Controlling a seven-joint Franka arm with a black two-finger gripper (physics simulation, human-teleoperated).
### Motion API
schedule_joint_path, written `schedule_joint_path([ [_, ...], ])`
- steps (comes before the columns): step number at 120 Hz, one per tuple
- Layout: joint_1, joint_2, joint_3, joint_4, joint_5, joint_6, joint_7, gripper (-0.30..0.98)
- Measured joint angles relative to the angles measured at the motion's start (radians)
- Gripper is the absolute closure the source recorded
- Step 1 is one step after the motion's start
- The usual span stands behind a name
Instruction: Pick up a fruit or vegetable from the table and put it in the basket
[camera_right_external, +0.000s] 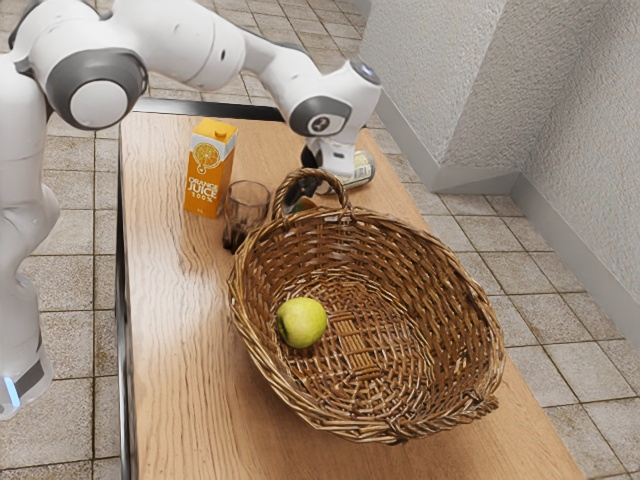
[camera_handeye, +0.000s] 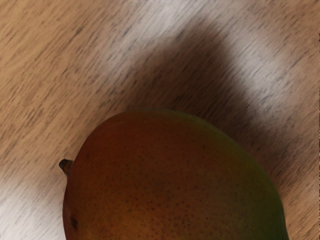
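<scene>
Behind the basket's handle in the exterior view, my gripper (camera_right_external: 311, 160) is low over the table, its fingertips largely hidden. The mango (camera_right_external: 302, 204) is at the gripper, partly covered by the handle. In the wrist view the mango (camera_handeye: 172, 180), reddish with a green side and a short stem, lies large at the lower edge, close under my hand. How the gripper stands around it cannot be made out. The brown wicker basket (camera_right_external: 460, 290) holds a yellow-green apple (camera_right_external: 302, 322).
An orange juice carton (camera_right_external: 210, 170) and a clear brown glass (camera_right_external: 246, 208) stand on the wooden table (camera_right_external: 180, 340), toward the exterior view's left from the gripper. A can (camera_right_external: 359, 170) lies just beyond my hand. The basket's raised handle (camera_right_external: 277, 192) is close to the gripper.
</scene>
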Motion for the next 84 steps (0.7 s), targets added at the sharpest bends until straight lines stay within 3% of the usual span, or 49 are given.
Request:
schedule_joint_path([
  [84,0.006,0.023,-0.018,0.005,-0.01,0.0,0.019,0.0],
])
